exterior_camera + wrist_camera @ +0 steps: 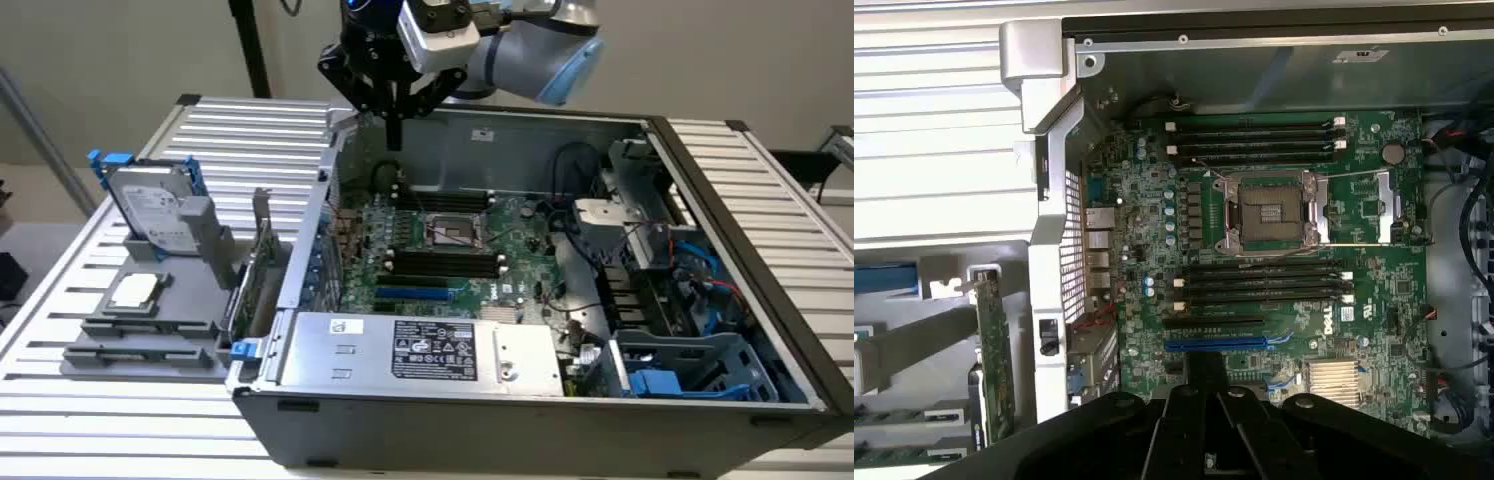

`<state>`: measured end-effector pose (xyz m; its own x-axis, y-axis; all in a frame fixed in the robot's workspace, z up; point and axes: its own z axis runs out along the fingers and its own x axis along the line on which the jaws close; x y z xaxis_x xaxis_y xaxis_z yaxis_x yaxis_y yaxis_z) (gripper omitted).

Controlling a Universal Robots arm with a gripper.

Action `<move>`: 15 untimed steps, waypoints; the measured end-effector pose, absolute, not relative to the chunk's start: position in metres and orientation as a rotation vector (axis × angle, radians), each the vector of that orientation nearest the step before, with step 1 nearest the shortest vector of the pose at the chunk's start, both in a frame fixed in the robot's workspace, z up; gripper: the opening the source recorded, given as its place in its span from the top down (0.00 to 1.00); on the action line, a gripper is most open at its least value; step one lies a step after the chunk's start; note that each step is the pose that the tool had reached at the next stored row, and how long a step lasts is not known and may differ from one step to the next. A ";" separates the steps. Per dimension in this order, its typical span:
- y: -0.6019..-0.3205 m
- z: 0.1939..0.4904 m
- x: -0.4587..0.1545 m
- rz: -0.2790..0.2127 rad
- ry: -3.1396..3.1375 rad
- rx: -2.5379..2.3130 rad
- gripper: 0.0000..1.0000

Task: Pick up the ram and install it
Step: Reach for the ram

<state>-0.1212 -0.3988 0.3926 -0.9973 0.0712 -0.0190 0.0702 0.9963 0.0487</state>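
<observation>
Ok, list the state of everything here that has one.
Grey computer case: open, side panel off.
Black two-finger gripper: shut, empty, above the case.
Square metal processor socket: empty.
Long black memory slots: empty.
Narrow green ram stick: in grey holder, untouched.
Square silver processor chip: flat on holder.
Hard drive in blue caddy: upright in holder.

Motherboard (521, 225) in computer case (534, 430); parts holder (134, 340) beside it
</observation>
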 end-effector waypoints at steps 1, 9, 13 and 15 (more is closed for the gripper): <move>-0.399 0.393 -0.121 0.075 3.118 0.110 0.89; -0.399 0.393 -0.121 0.075 3.118 0.110 0.89; -0.399 0.393 -0.121 0.075 3.118 0.110 0.89; -0.399 0.393 -0.124 0.075 3.118 0.111 0.89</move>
